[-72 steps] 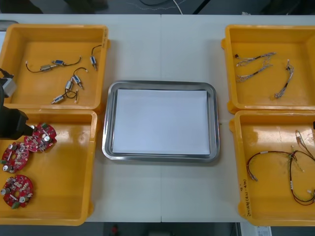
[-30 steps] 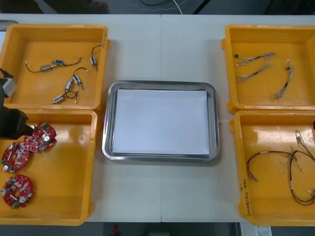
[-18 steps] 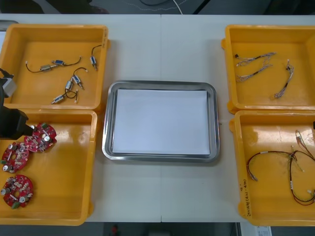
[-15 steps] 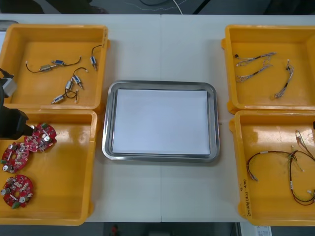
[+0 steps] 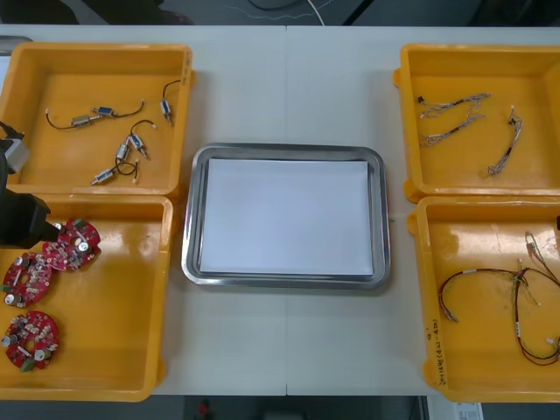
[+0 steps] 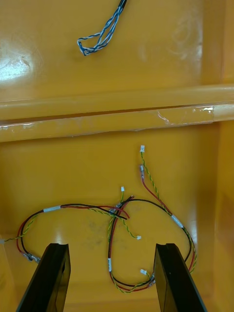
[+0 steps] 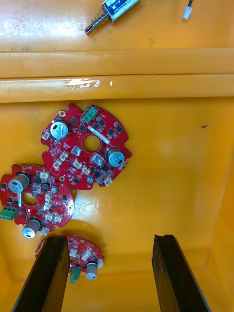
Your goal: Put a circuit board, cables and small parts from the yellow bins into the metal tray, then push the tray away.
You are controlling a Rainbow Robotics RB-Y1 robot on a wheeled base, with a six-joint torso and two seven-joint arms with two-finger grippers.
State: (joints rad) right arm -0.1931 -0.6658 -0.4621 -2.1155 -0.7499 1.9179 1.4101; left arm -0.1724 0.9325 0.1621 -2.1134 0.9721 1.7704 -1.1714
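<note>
The light surface (image 5: 289,87) has a seam down its middle, and dark floor shows beyond its far edge. At the far left, the far left bin (image 5: 96,52) holds small metal parts (image 5: 122,150) on thin black leads. In front of it, the near left bin (image 5: 114,350) holds three round red circuit boards (image 5: 72,245) bunched at its outer side. The metal tray (image 5: 194,219) lies in the centre between the bins, white inside and with nothing in it. On the right, the far right bin (image 5: 481,54) holds twisted blue and white cables (image 5: 451,109). The near right bin (image 5: 472,350) holds a loose tangle of red and yellow cables (image 5: 525,297) with black ones among them.

The left arm (image 5: 19,219) reaches in from the left edge over the wall shared by the two left bins. The left gripper (image 7: 109,239) hangs above the near left bin with its fingers (image 7: 53,273) wide apart and nothing between them. One board lies partly behind a finger, and the other two lie beyond the fingertips, near the bin wall.

The right gripper (image 6: 112,246) hangs over the near right bin, its fingers (image 6: 173,278) equally spread and holding nothing. The red and yellow tangle lies below and between them. I cannot tell whether either gripper touches what lies beneath it.
</note>
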